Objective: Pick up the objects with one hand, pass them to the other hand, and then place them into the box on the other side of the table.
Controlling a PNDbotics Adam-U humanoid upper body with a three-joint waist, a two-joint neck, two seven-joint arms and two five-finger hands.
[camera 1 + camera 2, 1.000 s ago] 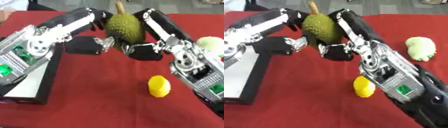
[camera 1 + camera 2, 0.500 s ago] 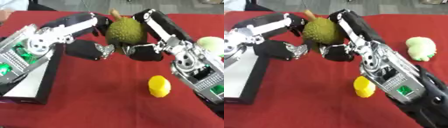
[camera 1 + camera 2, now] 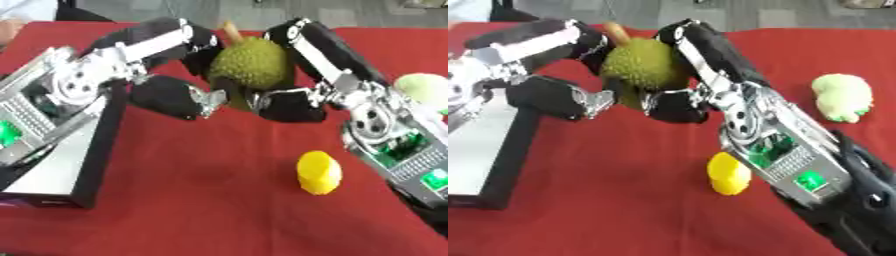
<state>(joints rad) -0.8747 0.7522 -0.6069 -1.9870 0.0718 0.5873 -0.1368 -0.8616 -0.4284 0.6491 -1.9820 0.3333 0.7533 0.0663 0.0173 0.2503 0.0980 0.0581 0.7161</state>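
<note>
Durian (image 3: 251,62) sits toward the desk (image 3: 201,200) far edge, mid-width, between the left robot hand (image 3: 175,95) on its left and the right robot hand (image 3: 289,102) on its right, both touching it. Box (image 3: 66,165) lies along the left edge. Short yellow cylinder right of centre, nearer the front. Pale lumpy fruit (image 3: 843,97) by the right edge.

Both hands, left hand (image 3: 171,95) and right hand (image 3: 289,102), cup the spiky green fruit (image 3: 249,62) above the red table (image 3: 219,200).
</note>
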